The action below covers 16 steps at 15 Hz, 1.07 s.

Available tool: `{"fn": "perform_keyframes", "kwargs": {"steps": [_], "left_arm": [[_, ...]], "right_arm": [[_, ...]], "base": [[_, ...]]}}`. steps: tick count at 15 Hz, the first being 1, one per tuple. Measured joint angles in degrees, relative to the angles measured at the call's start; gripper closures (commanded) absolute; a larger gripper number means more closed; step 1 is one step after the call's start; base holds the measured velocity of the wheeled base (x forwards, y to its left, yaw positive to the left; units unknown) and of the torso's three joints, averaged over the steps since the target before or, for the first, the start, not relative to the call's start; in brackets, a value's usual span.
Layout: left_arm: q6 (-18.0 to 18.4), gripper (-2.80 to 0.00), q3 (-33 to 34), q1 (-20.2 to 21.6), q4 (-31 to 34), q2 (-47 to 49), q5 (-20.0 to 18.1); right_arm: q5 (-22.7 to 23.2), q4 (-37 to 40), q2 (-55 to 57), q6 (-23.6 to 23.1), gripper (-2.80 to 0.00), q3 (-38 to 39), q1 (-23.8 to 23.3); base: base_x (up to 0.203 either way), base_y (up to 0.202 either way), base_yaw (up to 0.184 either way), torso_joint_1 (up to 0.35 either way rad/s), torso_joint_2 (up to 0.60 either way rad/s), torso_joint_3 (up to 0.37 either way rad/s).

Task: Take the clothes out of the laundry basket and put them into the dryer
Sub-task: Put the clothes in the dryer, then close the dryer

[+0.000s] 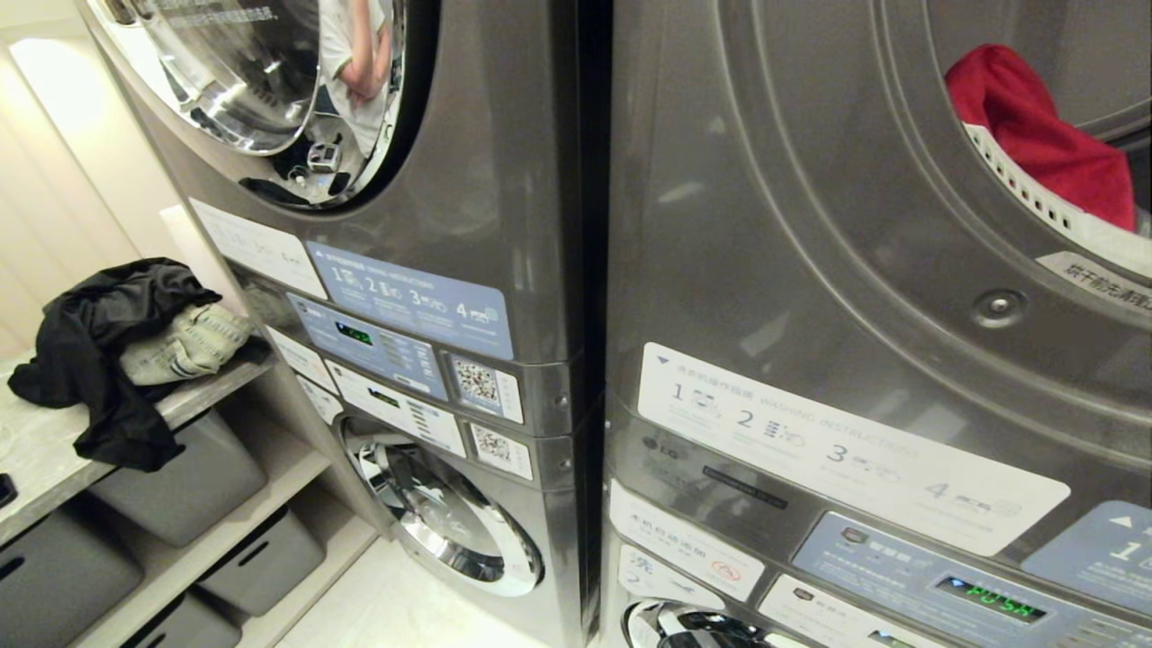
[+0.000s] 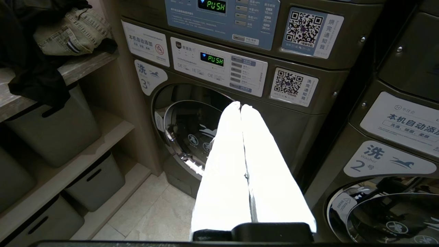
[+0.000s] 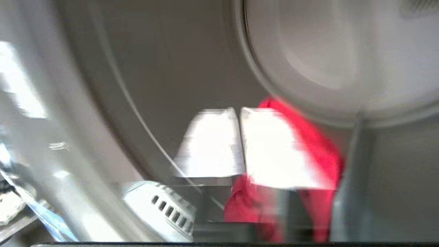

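Red garment (image 1: 1044, 135) lies behind the dryer (image 1: 810, 270) opening's perforated rim (image 1: 1026, 189).

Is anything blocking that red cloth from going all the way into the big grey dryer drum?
Nothing visible does. The red cloth already lies past the white perforated rim of the grey dryer's open mouth, drum open behind it. The right gripper is beside the cloth.

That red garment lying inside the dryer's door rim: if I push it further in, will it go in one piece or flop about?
The red garment lies in soft folds behind the dryer opening's rim, so it is probably limp and would bunch rather than slide whole. It looks like light cloth. No part is seen hanging outward, so it is unlikely to catch on the slotted white lint filter. The right gripper is beside it.
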Motion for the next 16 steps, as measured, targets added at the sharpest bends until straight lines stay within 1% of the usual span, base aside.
{"fn": "perform_keyframes", "kwargs": {"steps": [2,5,9,11,13,15,16], "left_arm": [[0.0,0.0,0.0,0.0,0.0,0.0,0.0],[0.0,0.0,0.0,0.0,0.0,0.0,0.0],[0.0,0.0,0.0,0.0,0.0,0.0,0.0],[0.0,0.0,0.0,0.0,0.0,0.0,0.0],[0.0,0.0,0.0,0.0,0.0,0.0,0.0],[0.0,0.0,0.0,0.0,0.0,0.0,0.0],[0.0,0.0,0.0,0.0,0.0,0.0,0.0]], "right_arm": [[0.7,-0.7,-7.1,-2.6,0.0,5.0,0.3],[1.6,-0.9,-18.7,-5.2,0.0,18.9,0.5],[7.4,-1.4,-31.4,-8.7,0.0,38.7,0.5],[8.4,-2.8,-35.1,-11.1,0.0,48.5,0.2],[8.5,-6.9,-37.2,-12.4,0.0,58.2,-0.7],[8.7,-11.7,-38.6,-12.8,0.0,68.0,-3.0],[8.7,-11.4,-39.2,-12.7,0.0,70.8,-4.5]], "base": [[0.0,0.0,0.0,0.0,0.0,0.0],[0.0,0.0,0.0,0.0,0.0,0.0],[0.0,0.0,0.0,0.0,0.0,0.0],[0.0,0.0,0.0,0.0,0.0,0.0],[0.0,0.0,0.0,0.0,0.0,0.0],[0.0,0.0,0.0,0.0,0.0,0.0],[0.0,0.0,0.0,0.0,0.0,0.0]]}}
